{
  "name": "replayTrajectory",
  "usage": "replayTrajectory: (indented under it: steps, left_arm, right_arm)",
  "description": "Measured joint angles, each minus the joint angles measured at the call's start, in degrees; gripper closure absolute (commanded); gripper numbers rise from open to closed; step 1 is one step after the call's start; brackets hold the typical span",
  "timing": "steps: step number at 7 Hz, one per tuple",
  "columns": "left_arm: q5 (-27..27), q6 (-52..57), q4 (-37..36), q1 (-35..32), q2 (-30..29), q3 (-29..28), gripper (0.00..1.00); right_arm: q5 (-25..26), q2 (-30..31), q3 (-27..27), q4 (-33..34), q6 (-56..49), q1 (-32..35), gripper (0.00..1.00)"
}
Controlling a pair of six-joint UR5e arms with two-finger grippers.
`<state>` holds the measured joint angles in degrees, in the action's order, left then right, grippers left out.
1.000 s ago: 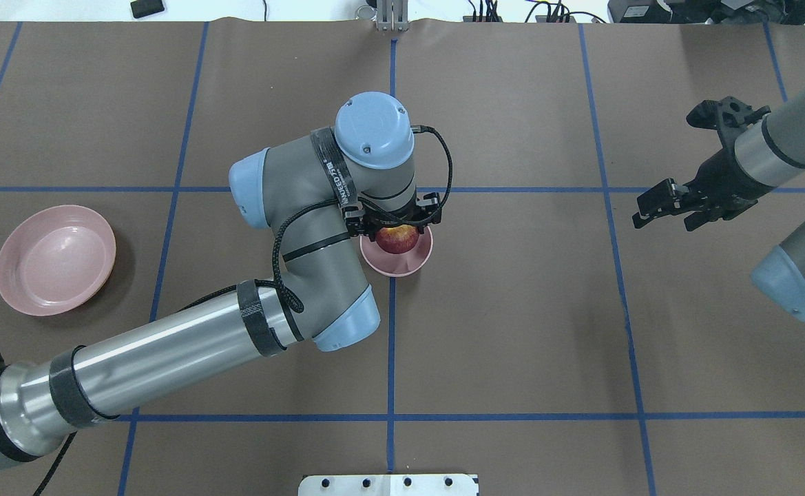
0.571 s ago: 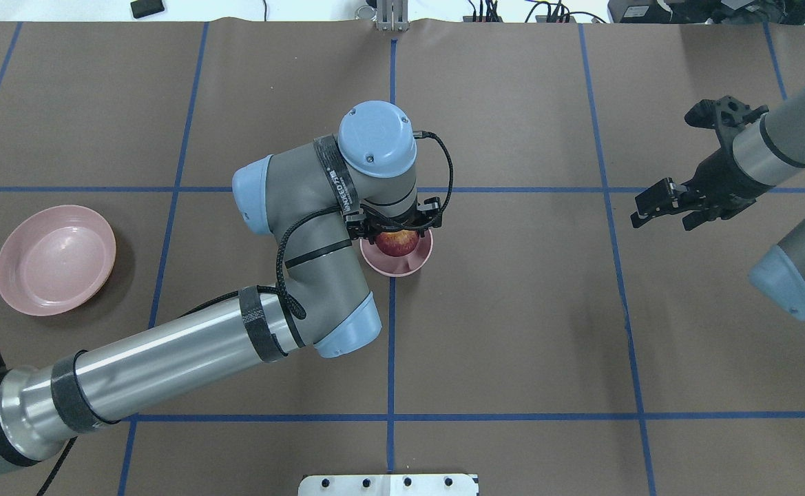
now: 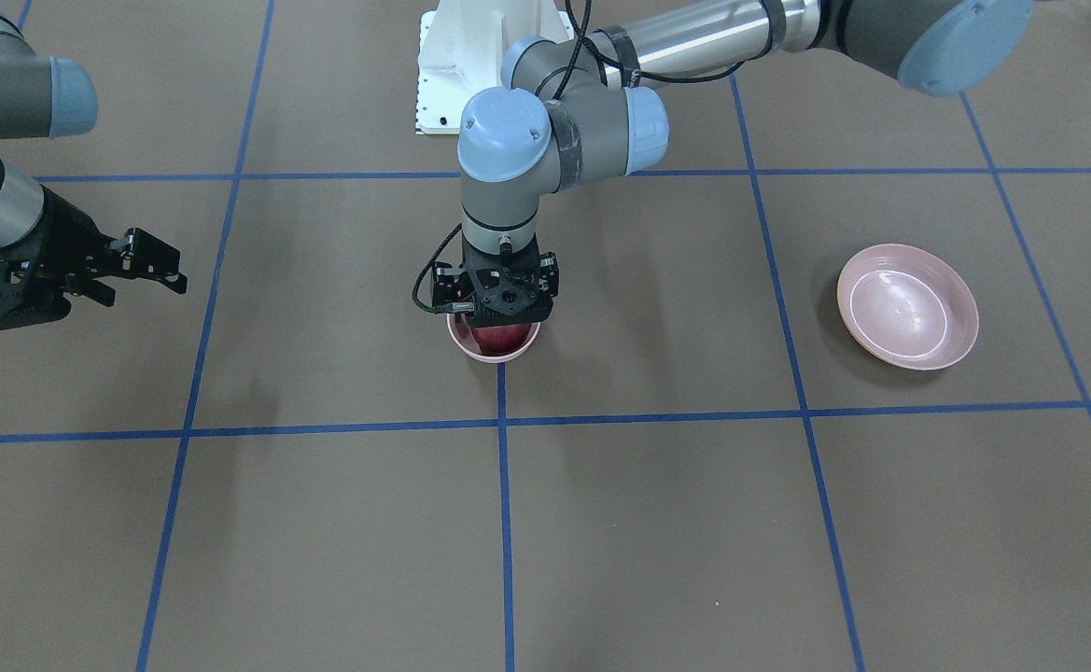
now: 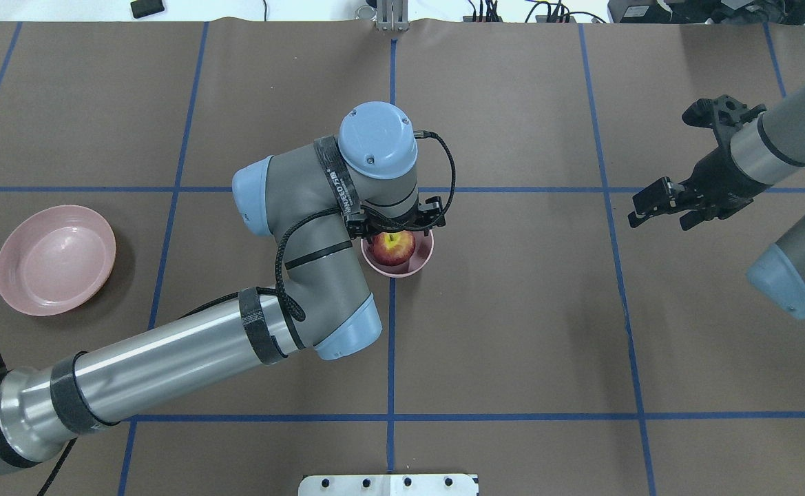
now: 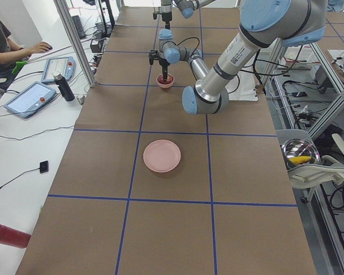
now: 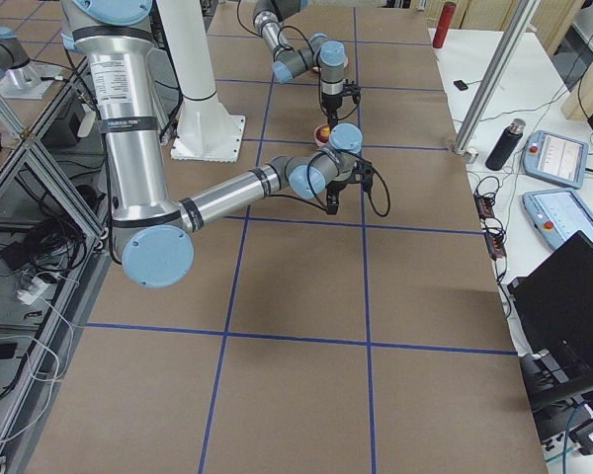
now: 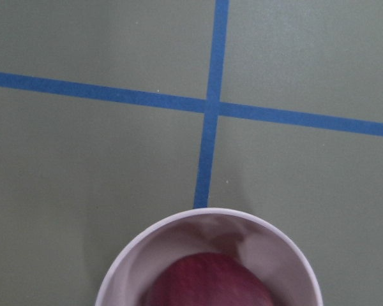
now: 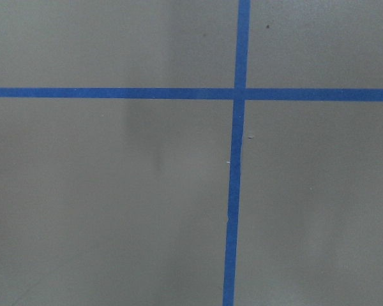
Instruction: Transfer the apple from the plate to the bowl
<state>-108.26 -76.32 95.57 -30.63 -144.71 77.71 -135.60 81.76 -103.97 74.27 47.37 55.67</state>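
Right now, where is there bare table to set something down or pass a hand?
Bare: the square between the bowl and the right arm, and the far row beyond both. Crowded: around the bowl, where the left arm hangs its jaws over the apple; its forearm runs on the robot's side of bowl and plate.

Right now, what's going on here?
The left arm's tool is poised right over the bowl, and the apple sits inside the bowl. These views don't show whether that tool has let go. The plate lies empty off on the robot's left. The right tool hangs open far to the right, holding nothing.
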Motion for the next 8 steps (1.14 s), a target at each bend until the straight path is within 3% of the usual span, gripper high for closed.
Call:
replayTrajectory:
  steps: [2,4,6,8]
  left_arm:
    - [-0.1,0.9,-1.9,-1.2,4.2,7.4,0.03]
    - [-0.5,12.5,-8.7,-4.7,15.1,21.8,0.03]
    - [-5.3,30.3,-10.7,-13.3,30.4,33.4,0.03]
    - [-13.4,49.5,-10.7,-26.6,43.1,36.6,0.02]
  right_arm:
    - [-0.7,0.1,-0.2,0.0,-0.1,1.9,0.00]
    - [-1.0,1.4,-0.4,0.2,-3.9,6.5,0.00]
    - [-0.8,4.6,1.0,0.7,-14.8,11.2,0.00]
    - [-0.6,7.4,4.0,0.8,-24.9,15.3,0.00]
